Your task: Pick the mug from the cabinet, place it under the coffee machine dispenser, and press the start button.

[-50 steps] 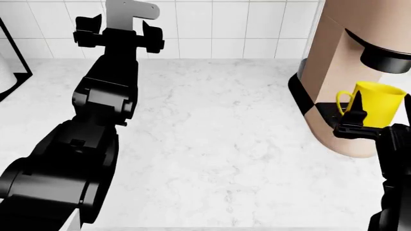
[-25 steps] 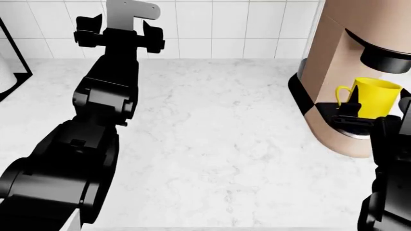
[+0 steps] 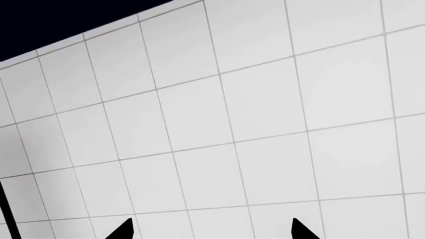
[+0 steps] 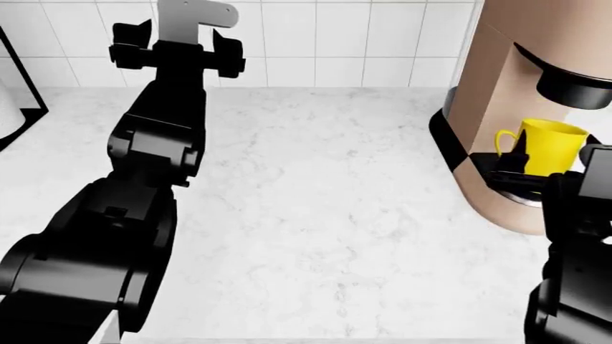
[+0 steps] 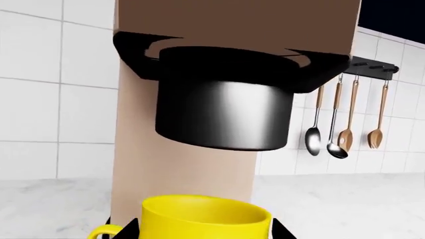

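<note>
The right tool (image 4: 524, 166) is clamped around the yellow mug (image 4: 548, 146), which sits at three o'clock in the head view, directly under the black dispenser (image 5: 223, 113) of the beige coffee machine (image 4: 497, 72), while the left tool (image 3: 209, 231) hangs wide open, facing the tiled wall (image 3: 265, 114) beyond the counter (image 4: 325, 215).

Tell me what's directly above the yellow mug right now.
The black coffee machine dispenser hangs directly above the mug, with a clear gap between them. The mug's base and whatever it rests on are hidden by the right gripper.
</note>
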